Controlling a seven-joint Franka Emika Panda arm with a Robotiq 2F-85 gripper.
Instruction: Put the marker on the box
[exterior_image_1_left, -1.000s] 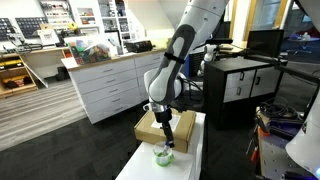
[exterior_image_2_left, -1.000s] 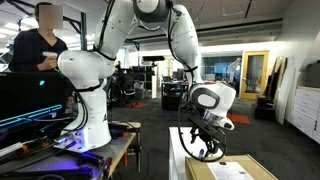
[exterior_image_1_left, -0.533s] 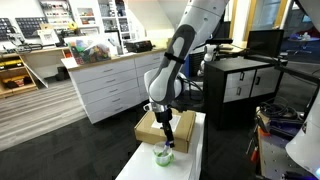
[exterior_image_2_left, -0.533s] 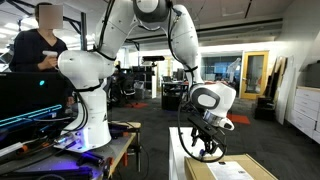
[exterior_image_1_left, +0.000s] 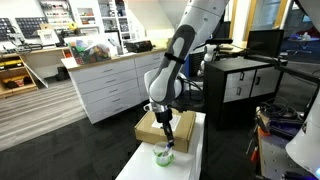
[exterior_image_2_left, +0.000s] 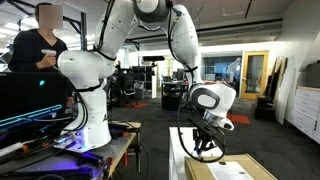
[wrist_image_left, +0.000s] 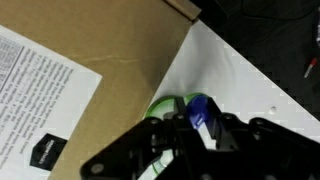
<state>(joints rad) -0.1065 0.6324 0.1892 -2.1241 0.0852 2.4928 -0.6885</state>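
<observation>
The pincer is closed on the marker, whose blue end shows just beside the rim of a green cup. The cup stands on the white tabletop, close to an edge of the box, which has 1 white label.

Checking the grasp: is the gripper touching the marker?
Touching. In the wrist view the gripper pinches the marker on both sides, above the green cup.

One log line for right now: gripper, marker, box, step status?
gripper: apparently closed on marker | location: over green cup, beside box | marker on box: not yet
</observation>
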